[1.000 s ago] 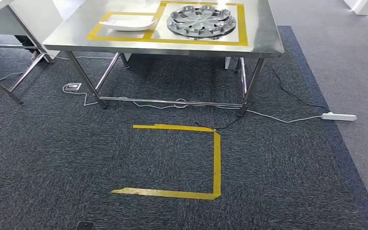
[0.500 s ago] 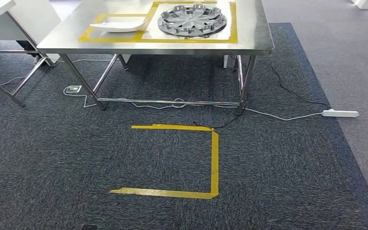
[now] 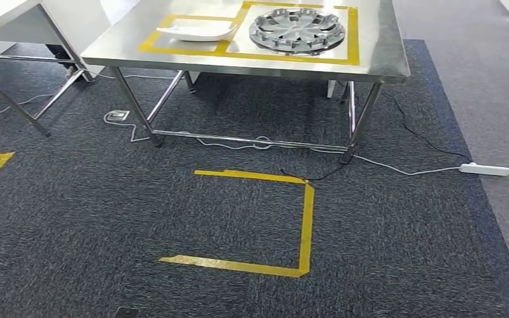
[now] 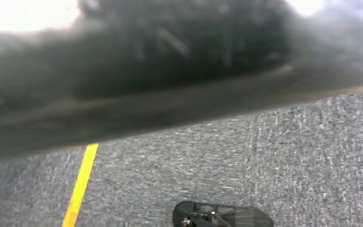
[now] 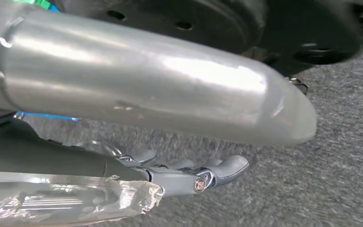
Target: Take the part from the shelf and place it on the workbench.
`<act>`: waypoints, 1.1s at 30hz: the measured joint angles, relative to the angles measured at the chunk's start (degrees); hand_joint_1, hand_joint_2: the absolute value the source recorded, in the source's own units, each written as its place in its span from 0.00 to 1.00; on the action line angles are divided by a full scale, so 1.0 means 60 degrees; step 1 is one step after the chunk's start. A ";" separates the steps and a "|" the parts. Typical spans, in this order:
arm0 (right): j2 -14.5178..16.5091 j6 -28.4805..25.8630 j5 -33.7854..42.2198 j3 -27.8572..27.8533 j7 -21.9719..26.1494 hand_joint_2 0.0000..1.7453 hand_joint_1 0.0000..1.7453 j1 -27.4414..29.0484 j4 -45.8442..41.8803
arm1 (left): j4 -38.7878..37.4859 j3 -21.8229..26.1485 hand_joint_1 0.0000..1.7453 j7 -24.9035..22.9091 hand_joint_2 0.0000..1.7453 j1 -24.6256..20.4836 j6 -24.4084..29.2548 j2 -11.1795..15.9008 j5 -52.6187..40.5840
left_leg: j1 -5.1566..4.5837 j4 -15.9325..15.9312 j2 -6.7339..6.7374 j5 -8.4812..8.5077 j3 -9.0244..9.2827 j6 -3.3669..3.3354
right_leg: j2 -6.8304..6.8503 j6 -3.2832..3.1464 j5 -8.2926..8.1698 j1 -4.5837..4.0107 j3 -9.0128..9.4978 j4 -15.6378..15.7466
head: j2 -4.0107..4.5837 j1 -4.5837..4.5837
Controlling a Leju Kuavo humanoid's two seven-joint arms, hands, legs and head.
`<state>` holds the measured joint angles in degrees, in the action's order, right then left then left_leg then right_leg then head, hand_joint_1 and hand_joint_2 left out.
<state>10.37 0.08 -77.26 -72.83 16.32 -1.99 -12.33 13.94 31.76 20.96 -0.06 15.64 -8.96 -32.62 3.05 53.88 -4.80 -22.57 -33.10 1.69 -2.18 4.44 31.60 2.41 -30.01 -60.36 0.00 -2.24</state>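
Note:
The steel workbench point(image 3: 371, 46) stands ahead of me across the carpet. On it, inside yellow tape frames, lie a silver hubcap point(image 3: 296, 30) and a white curved part point(image 3: 197, 30). In the right wrist view my right hand point(image 5: 170, 94) hangs over the carpet. Its thick silver thumb and its darker fingers point(image 5: 222, 171) are apart, with only floor between them. A dark blurred mass point(image 4: 170, 71) lies across the left wrist view close to the lens, hiding my left hand. I cannot tell what the mass is.
A yellow tape square point(image 3: 265, 222), open on its left side, marks the carpet in front of the workbench. Cables and a white power strip point(image 3: 485, 169) lie under and to the right of it. Another table's legs point(image 3: 13, 106) stand at the left. A yellow tape line point(image 4: 80, 184) crosses the floor.
The whole head picture has swung left, then right and slightly down, so the camera has moved. The things on the workbench keep their places.

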 joint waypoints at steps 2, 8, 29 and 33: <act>-0.0005 -0.0001 -0.0026 0.0001 0.0000 0.00 0.00 -0.0011 0.0000 | -0.0005 0.0000 0.00 -0.0041 0.00 -0.0015 -0.0007 0.0001 -0.0049 | -0.0016 0.0143 -0.0157 -0.0033 -0.0095 0.0155 | -0.0295 -0.0152 -0.0149 0.0001 0.0346 0.0646 | 0.0000 0.0010; -0.0015 -0.0012 -0.0045 -0.0011 0.0001 0.00 0.00 0.0007 -0.0007 | -0.0034 -0.0001 0.00 -0.0078 0.00 0.0031 -0.0006 -0.0001 -0.0075 | -0.0009 0.1150 0.0311 -0.0657 -0.0553 0.0267 | 0.0296 -0.0716 -0.0241 -0.0117 0.0285 0.0610 | 0.0000 0.0147; -0.0015 -0.0015 -0.0128 -0.0036 -0.0010 0.00 0.00 0.0035 -0.0012 | -0.0054 0.0011 0.00 -0.0113 0.00 -0.0001 0.0019 -0.0013 -0.0261 | -0.0515 0.0511 0.0210 -0.0658 0.0217 -0.0544 | 0.0294 -0.0447 0.0442 -0.0331 -0.0783 -0.1488 | 0.0000 0.0094; -0.0058 -0.0024 -0.0128 -0.0045 -0.0010 0.00 0.00 0.0015 -0.0026 | -0.0056 0.0016 0.00 -0.0128 0.00 -0.0029 -0.0013 -0.0056 -0.0267 | -0.0532 0.0533 -0.0245 -0.0603 0.0149 -0.0446 | -0.0512 -0.0722 -0.0393 -0.0370 0.0062 0.0500 | 0.0000 0.0104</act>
<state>10.02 -0.07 -78.03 -73.10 16.26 -1.90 -12.48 13.61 31.86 20.19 -0.23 15.57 -9.30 -34.22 -0.14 57.08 -6.27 -26.19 -32.21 -0.99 -5.25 0.11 29.24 0.19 -29.64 -57.36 0.00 -1.62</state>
